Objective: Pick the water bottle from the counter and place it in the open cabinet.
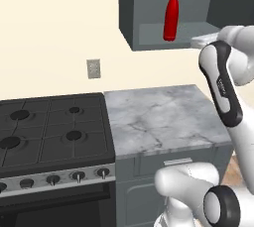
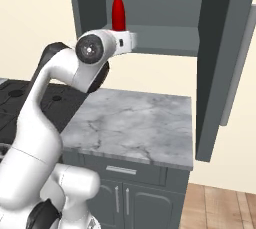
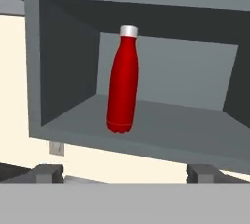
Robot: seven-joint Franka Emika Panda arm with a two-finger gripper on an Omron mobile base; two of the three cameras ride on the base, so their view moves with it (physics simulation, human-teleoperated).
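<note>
The water bottle (image 1: 171, 15) (image 2: 118, 10) (image 3: 123, 87), slim, glossy red with a white cap, stands upright on the grey shelf of the open cabinet (image 1: 149, 35) (image 2: 165, 40) (image 3: 171, 125), toward its left side. Nothing touches it. My gripper (image 3: 127, 174) is open and empty, drawn back in front of the shelf edge and a little below the bottle. Its two dark fingertips (image 3: 49, 173) stand wide apart at the bottom of the hand view. The counter is in view below the cabinet.
Below the cabinet lies a small marble top (image 1: 158, 119) (image 2: 135, 123) beside a black stove (image 1: 49, 132). The cabinet's open door (image 2: 220, 63) hangs at the right. A wall outlet (image 1: 93, 68) sits on the cream wall.
</note>
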